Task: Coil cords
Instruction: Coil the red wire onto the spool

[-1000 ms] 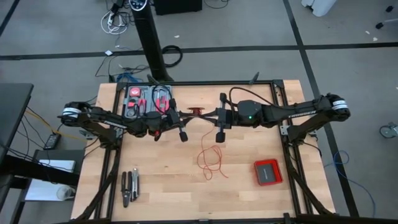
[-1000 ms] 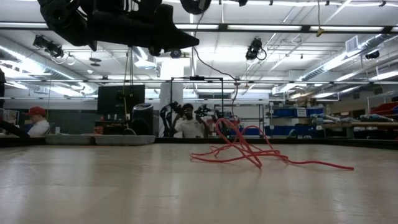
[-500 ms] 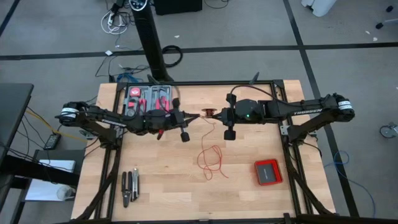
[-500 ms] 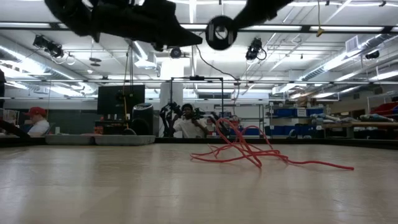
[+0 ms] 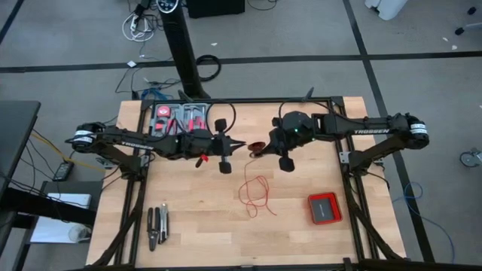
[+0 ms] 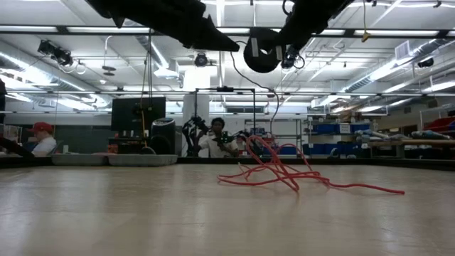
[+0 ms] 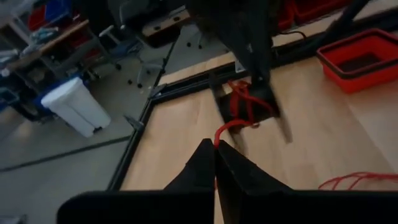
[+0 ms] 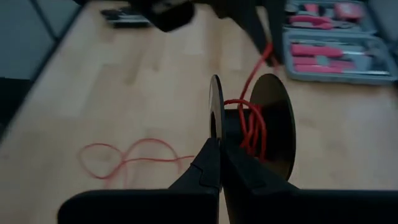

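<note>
Both arms above table centre. Right gripper [image 8: 219,163] clamps the spool [image 8: 249,127], partly wound; left gripper [image 7: 214,163] pinches the red wire [image 5: 256,192], loops trailing toward 6 o'clock; fingertips blurred.

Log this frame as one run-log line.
left gripper: shut on wire | right gripper: shut on spool | few turns wound | loose loops on table

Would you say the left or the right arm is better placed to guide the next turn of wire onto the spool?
Left, probably. The left gripper is shut on the red wire leading to the spool, while the right gripper is shut on the spool's flange.
</note>
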### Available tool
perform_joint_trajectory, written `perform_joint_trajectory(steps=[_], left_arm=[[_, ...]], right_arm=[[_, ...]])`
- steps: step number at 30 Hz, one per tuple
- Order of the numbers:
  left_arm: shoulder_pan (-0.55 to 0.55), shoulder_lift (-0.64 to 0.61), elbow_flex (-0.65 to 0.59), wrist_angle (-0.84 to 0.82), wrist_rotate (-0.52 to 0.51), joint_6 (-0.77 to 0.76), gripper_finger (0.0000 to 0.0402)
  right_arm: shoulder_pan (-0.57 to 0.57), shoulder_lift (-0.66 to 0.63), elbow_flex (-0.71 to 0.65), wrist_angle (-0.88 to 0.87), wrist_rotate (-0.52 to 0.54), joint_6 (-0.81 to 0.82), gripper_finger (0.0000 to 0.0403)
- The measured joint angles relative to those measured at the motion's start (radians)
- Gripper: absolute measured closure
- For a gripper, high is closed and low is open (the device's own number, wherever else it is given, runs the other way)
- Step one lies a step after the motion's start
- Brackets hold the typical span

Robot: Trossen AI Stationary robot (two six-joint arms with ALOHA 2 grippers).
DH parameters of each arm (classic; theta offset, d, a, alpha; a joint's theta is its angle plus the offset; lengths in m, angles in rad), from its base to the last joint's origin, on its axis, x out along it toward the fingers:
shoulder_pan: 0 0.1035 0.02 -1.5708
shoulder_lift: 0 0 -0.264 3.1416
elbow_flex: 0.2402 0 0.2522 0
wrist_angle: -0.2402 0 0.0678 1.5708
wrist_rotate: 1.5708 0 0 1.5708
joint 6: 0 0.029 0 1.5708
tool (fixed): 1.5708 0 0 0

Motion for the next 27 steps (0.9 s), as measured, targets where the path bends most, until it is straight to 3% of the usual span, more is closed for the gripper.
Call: perform_joint_trajectory(steps=[7,12,27], left_arm=[[-0.012,0.0,0.0,0.12,0.016,0.192,0.0397],[-0.011,0.0,0.0,0.208,0.091,0.278,0.0392],[-0.011,0.0,0.0,0.217,0.145,0.295,0.0365]], right_arm=[[-0.006,0.022,0.0,0.071,-0.116,-0.007,0.0403],[-0.007,0.029,0.0,0.119,-0.161,-0.027,0.0403],[-0.004,0.032,0.0,0.177,-0.308,-0.062,0.0403]])
